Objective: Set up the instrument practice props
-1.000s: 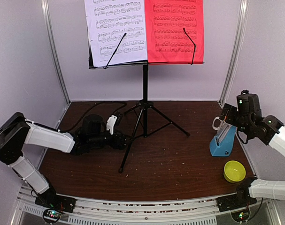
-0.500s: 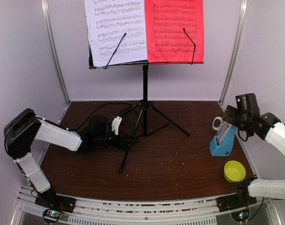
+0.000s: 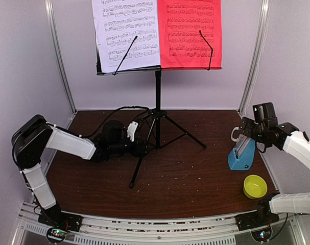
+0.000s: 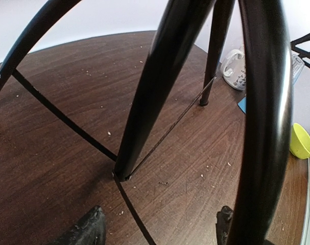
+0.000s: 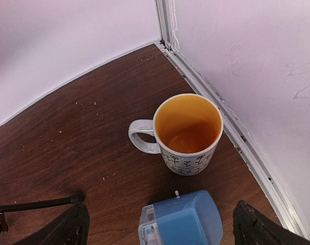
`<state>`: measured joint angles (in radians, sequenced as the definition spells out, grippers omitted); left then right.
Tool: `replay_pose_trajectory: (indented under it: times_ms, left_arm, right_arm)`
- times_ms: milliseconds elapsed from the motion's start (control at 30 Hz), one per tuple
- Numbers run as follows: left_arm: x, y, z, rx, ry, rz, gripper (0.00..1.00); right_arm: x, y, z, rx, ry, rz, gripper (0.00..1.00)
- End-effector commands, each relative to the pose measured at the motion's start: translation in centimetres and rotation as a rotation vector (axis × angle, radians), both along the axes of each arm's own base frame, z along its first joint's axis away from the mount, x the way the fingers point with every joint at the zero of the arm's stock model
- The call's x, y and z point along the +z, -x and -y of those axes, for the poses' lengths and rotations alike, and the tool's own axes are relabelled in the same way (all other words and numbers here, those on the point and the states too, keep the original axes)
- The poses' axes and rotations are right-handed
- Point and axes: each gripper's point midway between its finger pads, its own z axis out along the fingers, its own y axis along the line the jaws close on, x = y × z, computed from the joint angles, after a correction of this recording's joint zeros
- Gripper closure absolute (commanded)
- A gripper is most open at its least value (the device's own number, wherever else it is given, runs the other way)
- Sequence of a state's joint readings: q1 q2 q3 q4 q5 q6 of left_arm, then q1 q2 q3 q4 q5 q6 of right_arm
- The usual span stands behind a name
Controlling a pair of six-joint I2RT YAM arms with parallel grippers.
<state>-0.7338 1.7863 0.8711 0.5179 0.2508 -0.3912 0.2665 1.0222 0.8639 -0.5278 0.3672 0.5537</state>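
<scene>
Left claw (image 4: 157,230): we see it spread wide, gripping nothing, low over the tabletop (image 3: 185,178).
Stand (image 3: 158,97): its legs rise close ahead of that claw.
Sheets: white (image 3: 126,33) and red (image 3: 189,30), side by side high above it.
Right claw (image 5: 162,227): wide, gripping nothing.
Metronome (image 5: 180,222): between its fingers, we note.
Mug (image 5: 188,132): just beyond the right claw.
</scene>
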Motion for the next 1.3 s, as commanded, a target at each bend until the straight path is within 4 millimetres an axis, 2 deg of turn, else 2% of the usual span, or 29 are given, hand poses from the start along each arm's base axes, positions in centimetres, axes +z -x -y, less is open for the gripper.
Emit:
replay_pose_trajectory:
  times_ms: [0,333,833,1000,1133,1267]
  left_arm:
    - [1.3,-2.3,-0.2,0.041,0.025,0.051,0.25]
    - [2.0,-4.6,-0.5,0.064,0.011,0.076,0.25]
    - [3.5,-8.0,-0.4,0.079,0.004,0.107,0.25]
    - [5.2,-7.4,-0.5,0.058,0.018,0.136,0.24]
    - [7.2,-6.5,-1.3,0.065,0.043,0.18,0.23]
    - [8.3,-5.7,-2.0,0.064,0.046,0.199,0.23]
  right_arm:
    - [-0.4,-0.4,-0.2,0.021,-0.011,0.001,0.02]
    - [-0.7,-0.7,-1.2,0.07,-0.038,-0.002,0.03]
    - [-1.4,-0.7,-1.1,0.074,-0.022,-0.023,0.06]
    - [-2.2,-0.3,-0.9,0.077,-0.007,-0.038,0.1]
    - [-2.8,-0.1,-0.9,0.084,-0.006,-0.043,0.16]
    - [-3.2,0.2,-0.9,0.094,0.005,-0.052,0.25]
